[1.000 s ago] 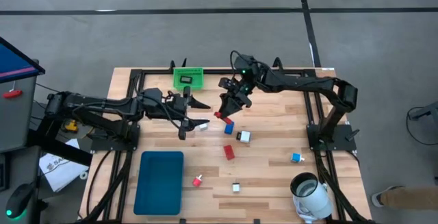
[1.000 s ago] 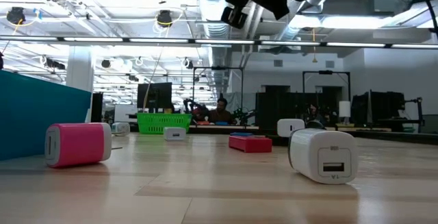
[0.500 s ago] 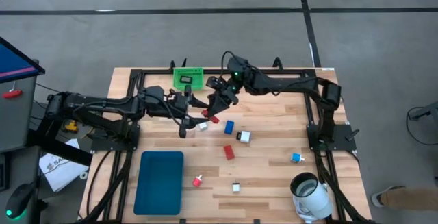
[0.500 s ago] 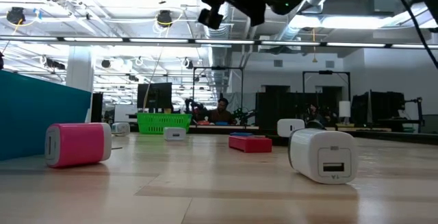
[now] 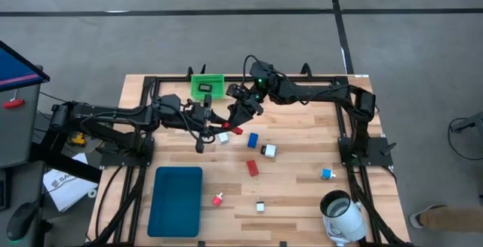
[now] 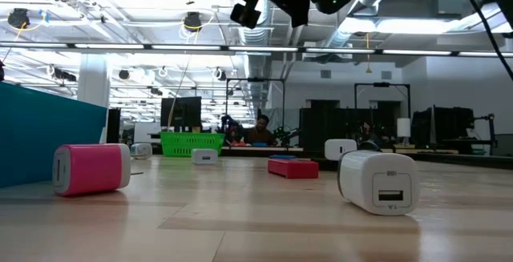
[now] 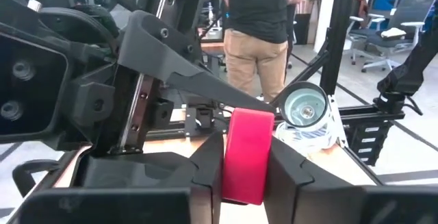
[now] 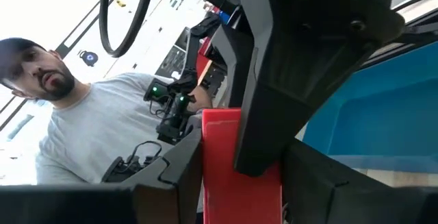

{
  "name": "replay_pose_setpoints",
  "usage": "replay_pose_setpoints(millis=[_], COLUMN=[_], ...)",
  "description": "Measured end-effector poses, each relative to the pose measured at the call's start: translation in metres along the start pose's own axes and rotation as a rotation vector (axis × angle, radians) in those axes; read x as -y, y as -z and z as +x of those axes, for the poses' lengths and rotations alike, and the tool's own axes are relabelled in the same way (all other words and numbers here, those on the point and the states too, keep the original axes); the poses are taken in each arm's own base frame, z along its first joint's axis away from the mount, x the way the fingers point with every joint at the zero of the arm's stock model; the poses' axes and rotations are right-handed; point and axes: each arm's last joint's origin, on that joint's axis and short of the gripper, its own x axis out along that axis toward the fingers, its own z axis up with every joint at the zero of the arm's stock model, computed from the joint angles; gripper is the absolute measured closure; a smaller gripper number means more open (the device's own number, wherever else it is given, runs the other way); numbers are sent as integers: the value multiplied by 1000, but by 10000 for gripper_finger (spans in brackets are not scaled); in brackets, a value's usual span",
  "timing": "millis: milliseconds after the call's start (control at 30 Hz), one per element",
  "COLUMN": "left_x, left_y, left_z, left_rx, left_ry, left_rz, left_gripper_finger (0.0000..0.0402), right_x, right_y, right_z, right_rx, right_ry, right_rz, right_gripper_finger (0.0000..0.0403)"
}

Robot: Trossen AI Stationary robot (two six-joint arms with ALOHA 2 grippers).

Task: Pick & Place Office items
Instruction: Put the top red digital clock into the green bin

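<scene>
Handover of a red oblong block (image 7: 246, 157) above the middle of the wooden table (image 5: 302, 194). The left gripper (image 5: 224, 127) is closed on one end of the block, its dark fingers (image 7: 209, 162) pressed against both sides; the right gripper (image 5: 238, 118) is clamped on the other end, as the right wrist view shows, so both arms grip the same piece in mid-air, just in front of the green plastic basket (image 5: 207, 86).

Progress, judged from the layout: early. One dark item (image 5: 204, 90) appears to lie in the basket; the flat teal tray (image 5: 176, 202) holds nothing visible. Still loose on the table are a white block (image 5: 223, 137) directly below the grippers, a blue block (image 5: 253, 140), a black-and-white piece (image 5: 268, 150), a second red block (image 5: 252, 168), a pink-red cube (image 5: 217, 199), a small white cube (image 5: 259, 207) and a cyan cube (image 5: 327, 174). A large white cylinder (image 5: 341, 217) stands at the near right corner.
</scene>
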Motion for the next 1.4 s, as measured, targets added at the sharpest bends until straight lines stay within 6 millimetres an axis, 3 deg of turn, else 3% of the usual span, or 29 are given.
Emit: replay_pose_setpoints(millis=[367, 533, 767, 867, 1100, 1233, 1400], left_x=[1, 6, 2, -10, -59, -93, -130], left_y=[0, 7, 14, 19, 36, 51, 73], left_z=[-9, -15, -29, -36, -47, -54, -53], left_rx=[-54, -144, -264, -323, -392, -429, -441], left_ry=[-4, 75, -81, -339, -782, -947, -981], left_rz=[-120, -137, -138, -168, -299, -404, -552], left_gripper_finger=[341, 343, 343, 343, 342, 342, 342], right_x=[3, -1, -9, -8, -18, -26, -44], right_y=[-7, -20, -33, -34, -21, 1, 31], right_z=[-13, -47, -97, -117, -132, -135, -138], right_rx=[59, 139, 268, 292, 257, 217, 127], right_ry=[20, 43, 112, 145, 249, 414, 679], right_rz=[-40, -75, -104, -69, 2, 44, 107], right_gripper_finger=[234, 229, 238, 243, 253, 256, 255])
